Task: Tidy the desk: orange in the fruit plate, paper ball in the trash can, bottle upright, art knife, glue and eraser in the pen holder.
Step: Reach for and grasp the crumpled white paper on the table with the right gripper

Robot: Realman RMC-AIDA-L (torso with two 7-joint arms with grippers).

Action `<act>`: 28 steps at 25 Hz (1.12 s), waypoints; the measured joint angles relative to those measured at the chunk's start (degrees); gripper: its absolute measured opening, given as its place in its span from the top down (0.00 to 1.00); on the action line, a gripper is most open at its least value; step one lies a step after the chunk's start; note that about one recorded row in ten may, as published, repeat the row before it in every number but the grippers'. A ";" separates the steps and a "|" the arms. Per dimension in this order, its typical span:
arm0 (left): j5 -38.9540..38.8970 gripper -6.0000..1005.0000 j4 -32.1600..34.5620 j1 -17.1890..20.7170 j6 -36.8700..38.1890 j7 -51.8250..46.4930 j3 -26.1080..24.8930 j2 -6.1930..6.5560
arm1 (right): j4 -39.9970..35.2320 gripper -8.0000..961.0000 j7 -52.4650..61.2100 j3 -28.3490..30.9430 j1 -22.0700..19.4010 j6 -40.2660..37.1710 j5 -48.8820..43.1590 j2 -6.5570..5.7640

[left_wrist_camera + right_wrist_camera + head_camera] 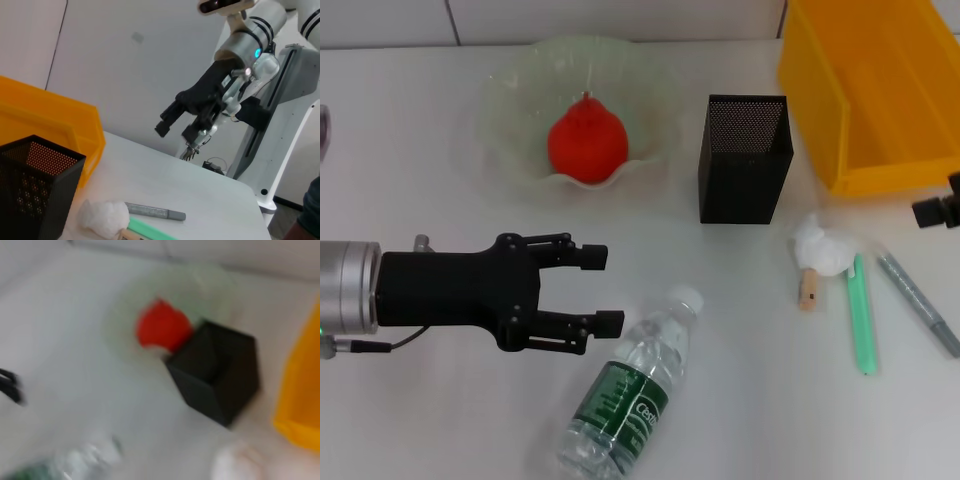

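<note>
The orange (587,140) lies in the pale green fruit plate (510,95) at the back. The bottle (630,385) lies on its side near the front, cap pointing away. My left gripper (603,290) is open and empty, just left of the bottle's cap end. The black mesh pen holder (745,155) stands right of the plate, and the yellow trash can (870,90) is at the back right. The paper ball (825,250), the tan eraser (808,288), a green art knife (861,315) and a grey glue pen (918,300) lie at the right. My right gripper (175,132) hovers open above the table's right side.
The right wrist view is blurred; it shows the orange (162,327), pen holder (217,372) and trash can (300,400). The left wrist view shows the pen holder (35,180), paper ball (102,217), grey pen (155,211) and the table's right edge.
</note>
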 joint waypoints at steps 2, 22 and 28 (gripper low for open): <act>0.10 0.15 -0.72 -0.52 -0.03 0.00 0.08 -0.03 | -2.95 0.15 3.69 -4.57 0.61 0.88 -6.72 0.68; 0.29 0.15 -2.91 -1.58 -1.49 0.91 0.45 -0.40 | 9.71 0.15 18.39 -30.91 0.67 25.41 -12.62 1.81; 0.28 0.15 -3.72 -1.64 -1.51 1.73 0.50 -0.39 | 14.60 0.15 18.58 -33.07 2.52 28.03 -11.90 1.84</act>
